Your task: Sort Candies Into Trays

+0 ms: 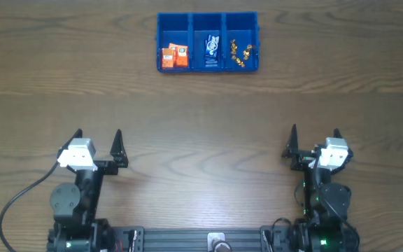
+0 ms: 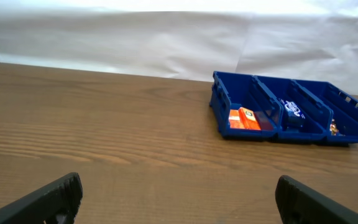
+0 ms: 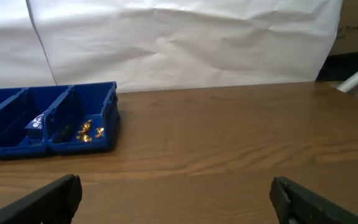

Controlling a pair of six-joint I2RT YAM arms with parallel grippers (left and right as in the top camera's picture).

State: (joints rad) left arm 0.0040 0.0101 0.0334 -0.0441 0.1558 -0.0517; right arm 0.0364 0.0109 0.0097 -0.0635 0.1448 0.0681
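Both arms sit folded back over their bases, side by side and well apart from each other. The left pincer (image 1: 98,136) holds its two dark fingers spread wide, tips pointing forward, away from its base. The white left wrist block (image 1: 78,152) sits just behind it. The right pincer (image 1: 315,133) has the same pose, with its fingers spread wide and the white right wrist block (image 1: 335,150) just behind. Both pincers are level with each other.
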